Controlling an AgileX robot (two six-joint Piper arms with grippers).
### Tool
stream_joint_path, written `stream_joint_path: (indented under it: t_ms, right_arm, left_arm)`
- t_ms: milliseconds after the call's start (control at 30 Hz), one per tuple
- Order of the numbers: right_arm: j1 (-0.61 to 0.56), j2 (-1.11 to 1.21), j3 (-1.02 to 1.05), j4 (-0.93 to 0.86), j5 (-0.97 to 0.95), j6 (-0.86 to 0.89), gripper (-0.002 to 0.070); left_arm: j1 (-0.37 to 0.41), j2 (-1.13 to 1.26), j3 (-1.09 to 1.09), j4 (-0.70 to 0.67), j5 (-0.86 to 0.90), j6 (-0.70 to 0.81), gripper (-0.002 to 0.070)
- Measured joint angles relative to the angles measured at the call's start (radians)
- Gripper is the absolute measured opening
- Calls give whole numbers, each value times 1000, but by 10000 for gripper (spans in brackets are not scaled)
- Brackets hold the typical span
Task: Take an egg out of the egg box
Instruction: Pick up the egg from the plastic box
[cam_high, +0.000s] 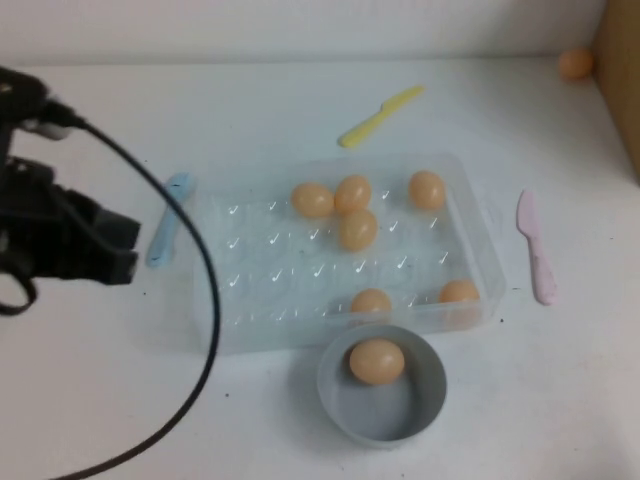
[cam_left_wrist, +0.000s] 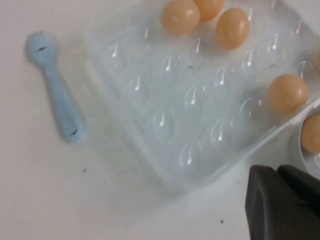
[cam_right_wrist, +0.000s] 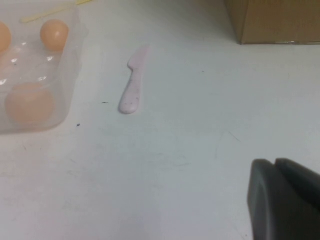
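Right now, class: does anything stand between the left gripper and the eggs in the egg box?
Only the egg box's own low clear wall. The left gripper sits beside its left end; the blue spatula lies between them, flat on the table. The nearest eggs lie uncovered.

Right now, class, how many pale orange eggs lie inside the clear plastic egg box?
6: three clustered mid-back, one back right, two by the front wall.
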Motion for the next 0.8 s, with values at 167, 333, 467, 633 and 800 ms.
stream_joint_path:
  t_ms: [167, 333, 467, 633, 800]
  right_arm:
    - [0, 0, 0, 0, 0, 0, -17]
    - [0, 0, 0, 0, 0, 0, -17]
    - [0, 0, 0, 0, 0, 0, -17]
    - [0, 0, 0, 0, 0, 0, -17]
    - [0, 0, 0, 0, 0, 0, -17]
  left_arm:
    - [-159, 186, -135, 52, -61, -16, -3]
    - [-257, 381, -282, 92, -66, -30, -3]
    - [-297, 533, -417, 133, -19, -59, 57]
    - [-325, 701, -566, 178, 28, -100, 308]
    - [-344, 830, -693, 210, 32, -188, 487]
